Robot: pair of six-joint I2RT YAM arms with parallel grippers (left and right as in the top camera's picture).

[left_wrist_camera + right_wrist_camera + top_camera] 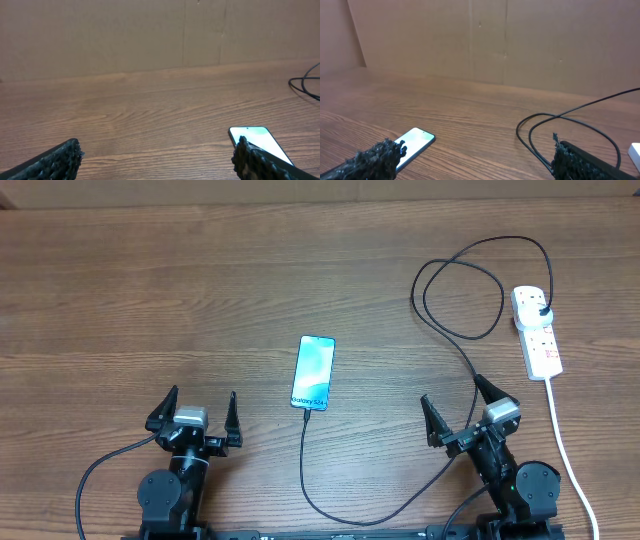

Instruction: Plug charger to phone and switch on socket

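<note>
Two end effectors hover near the front edge of the counter (150,280), both with their fingers spread wide and nothing between them. The left end effector (201,397) is apart from every object, with bare wood ahead of it. In its wrist view its dark, rough-textured fingers (50,162) frame the lower corners, and one end of the phone (259,138) shows just past the right-hand finger. The right end effector (450,390) likewise holds nothing. The charger (303,470) passes close by its fingers without being gripped.

Between the two arms, slightly further back, the phone (313,372) lies flat with its screen lit cyan-blue. The thin black cable meets the phone at its near end. From there it runs toward the front edge, bends right, climbs past the right arm and makes a wide loop at the back right. It ends at a white plug (541,311) seated in the far outlet of the socket (537,330). That white strip lies at the right side of the counter, well apart from the phone, and its thick white cord (565,450) trails toward the front edge. The switch position is too small to read.

Both wrist views show a plain brown board (150,35) behind the counter.
</note>
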